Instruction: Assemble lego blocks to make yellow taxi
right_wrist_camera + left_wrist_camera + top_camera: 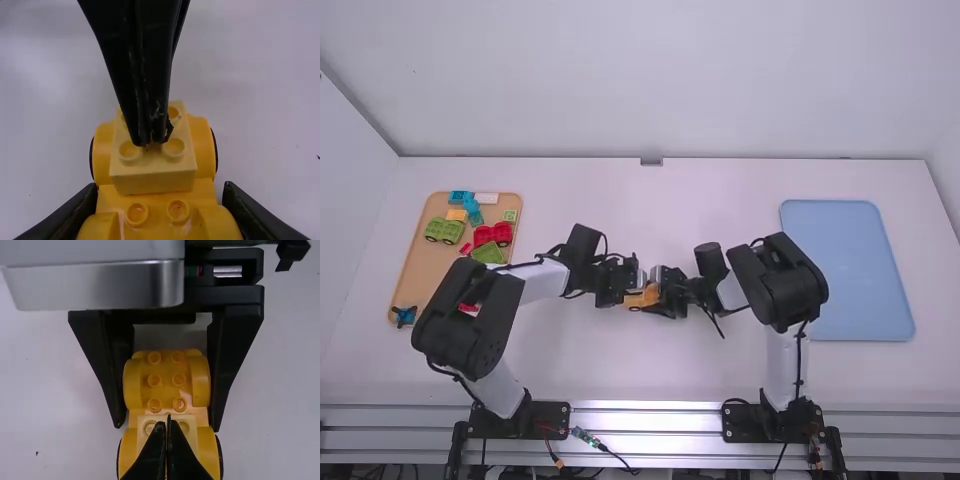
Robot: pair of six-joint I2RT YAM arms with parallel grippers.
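Observation:
Over the table's middle, my left gripper (631,283) and my right gripper (665,290) meet at the orange-yellow car base (642,298). In the left wrist view the car base (166,380) lies between the other gripper's two fingers, while my left gripper (168,422) is shut with its tips over a pale yellow block (191,428). That block (155,172) sits on the car base (157,207) between the wheels in the right wrist view, with the left fingertips touching its top. My right gripper (159,200) is shut on the car base's sides.
A wooden tray (412,262) at the left holds several blocks, among them a green car base (445,230), a red one (493,234) and a blue piece (404,316). A light blue tray (850,270) lies at the right.

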